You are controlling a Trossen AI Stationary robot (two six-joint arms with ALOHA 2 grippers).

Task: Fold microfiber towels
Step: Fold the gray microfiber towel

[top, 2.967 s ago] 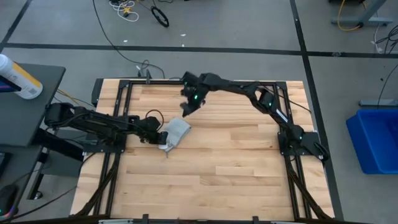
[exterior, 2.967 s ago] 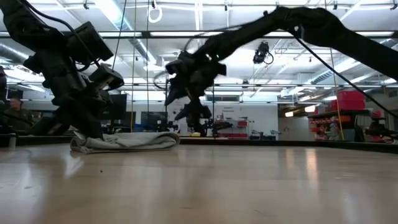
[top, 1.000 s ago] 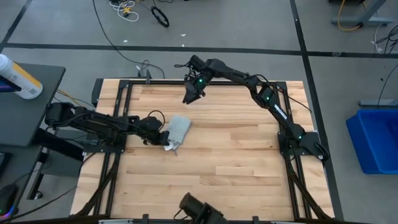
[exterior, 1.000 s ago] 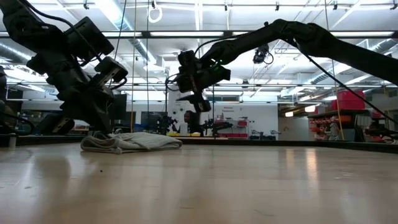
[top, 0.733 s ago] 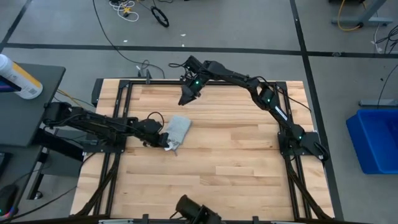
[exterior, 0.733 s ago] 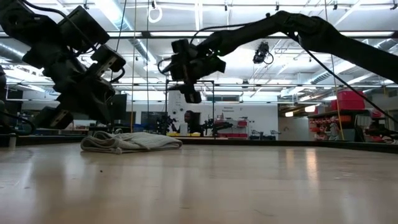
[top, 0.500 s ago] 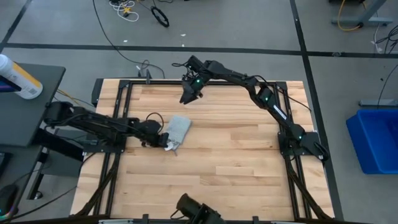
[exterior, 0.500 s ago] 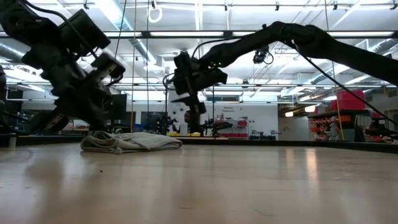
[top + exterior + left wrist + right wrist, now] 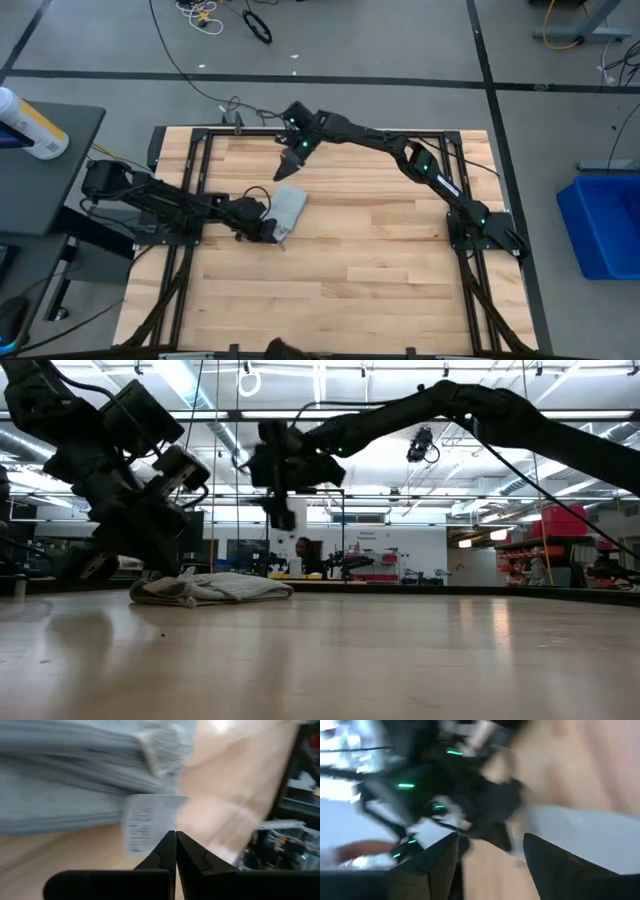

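— One towel [image 9: 288,209] only, a grey-blue rectangle lying folded flat on the wooden table [image 9: 380,260], left of its middle. Can you read the white tag [image 9: 145,822]?

— No; it carries dark printed lines, but they are too blurred to read.

— Where are the grippers?

— The left gripper [image 9: 268,232] sits low at the towel's near-left edge, its fingers [image 9: 170,851] pressed together, tips just in front of the tag. The right gripper [image 9: 285,171] hangs above the table beyond the towel, fingers [image 9: 442,857] spread, pinching nothing.
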